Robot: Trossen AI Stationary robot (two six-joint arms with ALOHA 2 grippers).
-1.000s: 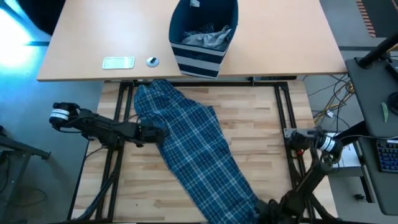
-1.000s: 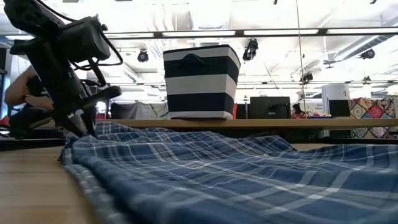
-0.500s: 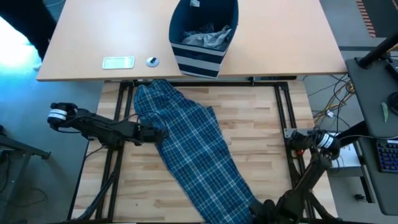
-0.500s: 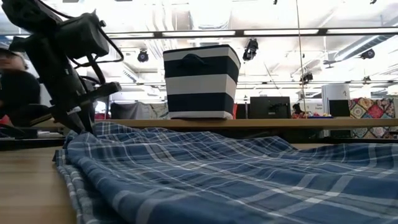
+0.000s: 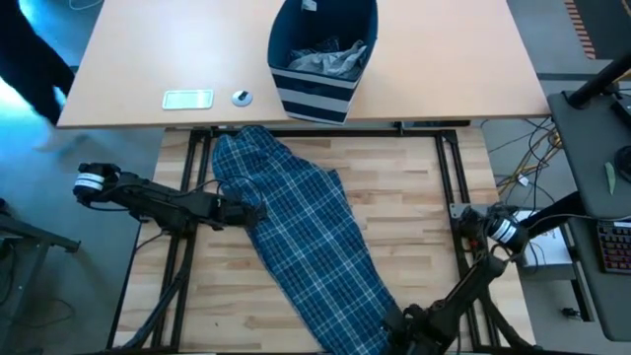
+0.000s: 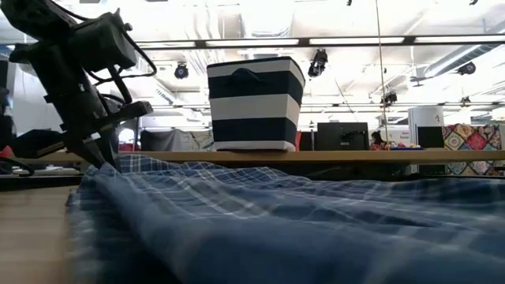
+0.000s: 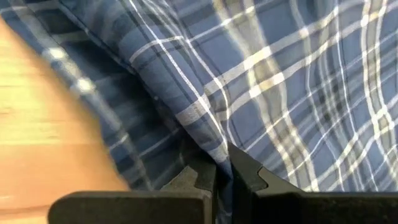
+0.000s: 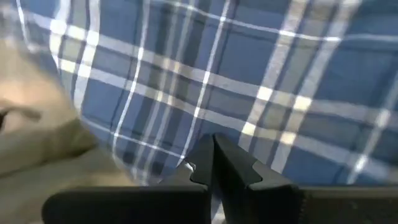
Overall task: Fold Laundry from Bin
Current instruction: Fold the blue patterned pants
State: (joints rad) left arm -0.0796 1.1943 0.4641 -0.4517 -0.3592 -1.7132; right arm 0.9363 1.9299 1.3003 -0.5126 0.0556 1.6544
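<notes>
While the left arm grips the plaid trousers (image 5: 311,237) and the right presses on them near the lower end, the right gripper (image 5: 402,323) has swung inward along the near edge of the slatted desk (image 5: 414,197) compared with a second ago, dragging the lower leg end with it; the left gripper (image 5: 241,210) has barely shifted at the garment's left edge. Jaws: left together, clamped on a fold of plaid cloth; right together, empty, tips resting on the plaid fabric. Judgement: garment is being pulled taut and squared up, so folding proper has hardly begun. Count: one pair of trousers spread diagonally on the desk; one bin (image 5: 325,54) on the far tan tabletop (image 5: 138,59), grey laundry (image 5: 330,57) inside; one pale flat card (image 5: 187,99); one small round object (image 5: 242,97).
</notes>
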